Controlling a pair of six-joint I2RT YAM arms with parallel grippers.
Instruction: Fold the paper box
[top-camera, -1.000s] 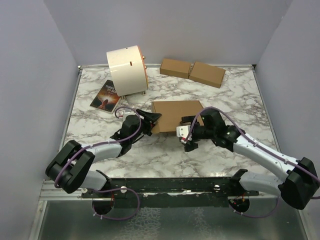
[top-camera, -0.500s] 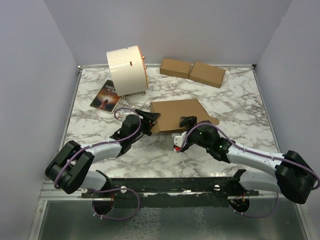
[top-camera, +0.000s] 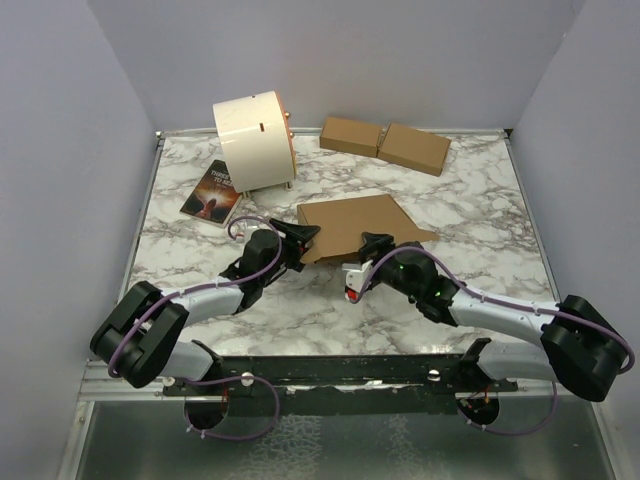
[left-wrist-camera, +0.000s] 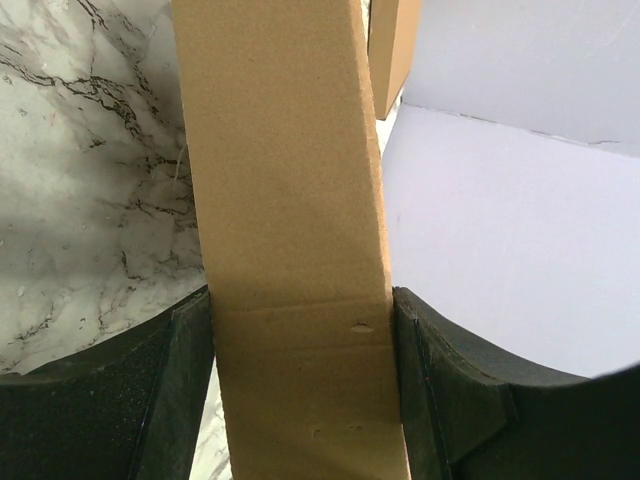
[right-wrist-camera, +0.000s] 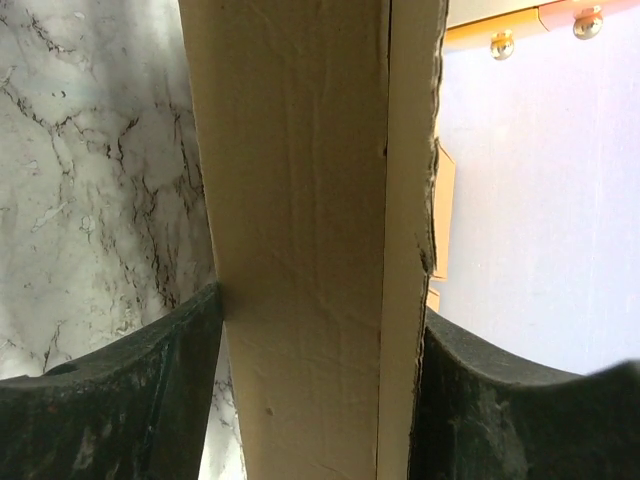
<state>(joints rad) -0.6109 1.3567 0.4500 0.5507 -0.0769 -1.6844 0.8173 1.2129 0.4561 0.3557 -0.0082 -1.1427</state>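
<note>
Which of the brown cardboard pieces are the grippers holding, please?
The large paper box mid-table: the left gripper and the right gripper each clamp its near side. The two smaller closed boxes lie untouched at the far edge.

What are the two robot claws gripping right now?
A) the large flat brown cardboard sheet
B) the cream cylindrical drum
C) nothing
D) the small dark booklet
A: each wrist view shows the large flat brown cardboard sheet clamped between the fingers of the left gripper and the right gripper.
</note>
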